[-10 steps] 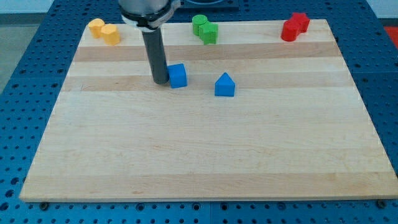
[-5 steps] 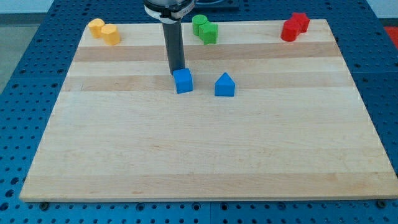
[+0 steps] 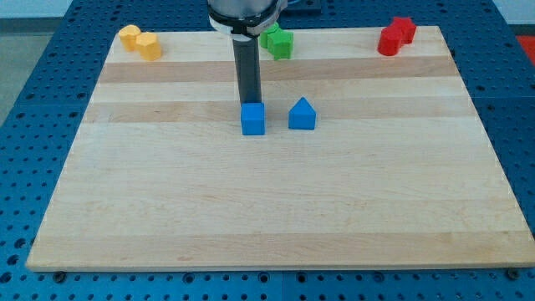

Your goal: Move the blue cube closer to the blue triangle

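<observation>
The blue cube [image 3: 253, 119] sits on the wooden board [image 3: 267, 201] a little above its middle. The blue triangle [image 3: 303, 114] stands just to the cube's right, with a small gap between them. My tip [image 3: 250, 103] is at the cube's top edge, touching it or nearly so, on the side toward the view's top. The dark rod rises from there toward the view's top.
Two yellow blocks [image 3: 140, 41] lie at the board's top left. Green blocks [image 3: 277, 40] lie at the top centre, partly hidden by the rod. Two red blocks [image 3: 395, 36] lie at the top right. A blue perforated table [image 3: 33, 125] surrounds the board.
My tip has moved from the cube's left side round to its top edge. The blue cube has slid right and slightly down, closer to the blue triangle. The triangle has not moved.
</observation>
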You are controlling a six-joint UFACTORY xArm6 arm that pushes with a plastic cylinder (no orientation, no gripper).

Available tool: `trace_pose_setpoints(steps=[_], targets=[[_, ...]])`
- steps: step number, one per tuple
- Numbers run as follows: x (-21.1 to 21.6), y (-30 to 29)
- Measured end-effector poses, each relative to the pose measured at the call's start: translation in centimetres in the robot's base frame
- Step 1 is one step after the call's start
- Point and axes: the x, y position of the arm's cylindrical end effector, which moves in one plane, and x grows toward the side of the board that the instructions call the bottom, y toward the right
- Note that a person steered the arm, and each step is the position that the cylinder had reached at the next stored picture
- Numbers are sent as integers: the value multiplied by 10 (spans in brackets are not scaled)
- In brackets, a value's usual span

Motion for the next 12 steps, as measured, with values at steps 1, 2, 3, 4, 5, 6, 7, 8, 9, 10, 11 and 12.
trace_pose_setpoints(steps=[1, 2, 3, 4, 5, 6, 7, 8, 9, 10, 11, 12], targets=[[1, 0], [1, 4], [-4, 9], [-8, 15], [-16, 13], [-30, -16], [-23, -59], [15, -68], [33, -68], [33, -57], [33, -22], [33, 3]])
